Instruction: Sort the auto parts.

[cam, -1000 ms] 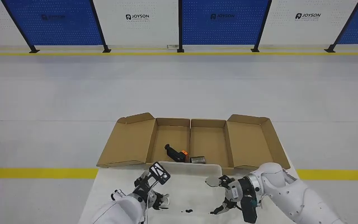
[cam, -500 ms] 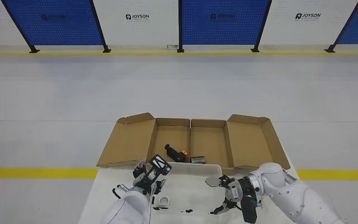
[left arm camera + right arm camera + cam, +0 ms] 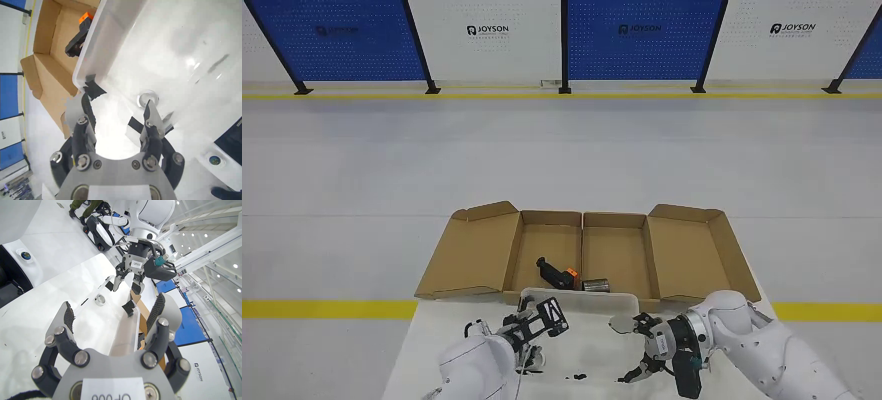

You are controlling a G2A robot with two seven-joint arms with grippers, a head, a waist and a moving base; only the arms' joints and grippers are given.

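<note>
A silver ring [image 3: 148, 97] lies flat on the floor of a white tray [image 3: 577, 292], hole facing up, near the tray's left end. In the cardboard box [image 3: 472, 255] behind it, a black part [image 3: 560, 273] rests in the left compartment. Its long axis slants from far left to near right, with the orange end toward the divider. A metal cylinder [image 3: 596, 286] lies on its side just right of that divider, by the near wall. The left gripper [image 3: 118, 98] hangs over the tray's left end, jaws partly spread and holding nothing. One fingertip sits directly over the ring, though contact cannot be judged. The other is at the tray's corner rim beside a black scrap [image 3: 93, 91]. The right gripper [image 3: 113, 311] hovers at the tray's right end, jaws wide apart and empty, facing the left one. Between the two runs bare tray floor dotted with small black flecks [image 3: 577, 377]. The tray's far wall stands just beside the box's near wall. The box flaps lie spread to either side, and white table [image 3: 427, 330] shows past the tray's left end.
</note>
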